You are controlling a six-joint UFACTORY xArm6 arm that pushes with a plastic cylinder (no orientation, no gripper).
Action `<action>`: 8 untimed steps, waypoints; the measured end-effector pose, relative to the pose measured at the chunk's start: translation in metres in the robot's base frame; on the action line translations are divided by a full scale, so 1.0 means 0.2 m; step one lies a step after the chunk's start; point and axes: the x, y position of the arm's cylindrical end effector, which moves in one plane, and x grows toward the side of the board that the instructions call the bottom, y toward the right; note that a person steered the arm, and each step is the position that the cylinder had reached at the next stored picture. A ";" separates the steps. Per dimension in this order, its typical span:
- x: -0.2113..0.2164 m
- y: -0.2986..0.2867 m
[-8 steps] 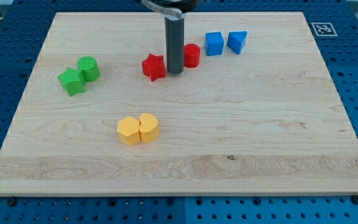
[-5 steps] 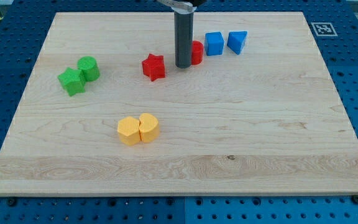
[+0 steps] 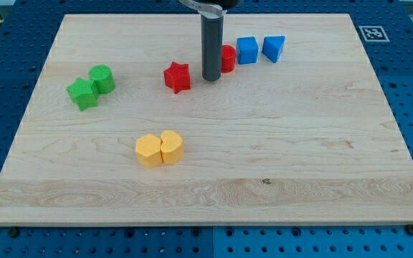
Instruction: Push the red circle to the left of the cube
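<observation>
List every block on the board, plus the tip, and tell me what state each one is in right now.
my tip: down on the board, against the red circle's left side
red circle: partly hidden by the rod, close beside the blue cube
blue cube: upright
blue triangle: right of the cube
red star: alone
green blocks: touching pair
yellow blocks: touching pair

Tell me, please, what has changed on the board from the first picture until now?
My tip moved toward the view's right and pushed the red circle the same way; it now sits close beside the blue cube, on its left side. The red star, blue triangle, the green blocks and the yellow blocks stayed where they were.
</observation>
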 end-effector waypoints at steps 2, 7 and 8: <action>-0.01 0.05; -0.07 0.13; -0.05 0.21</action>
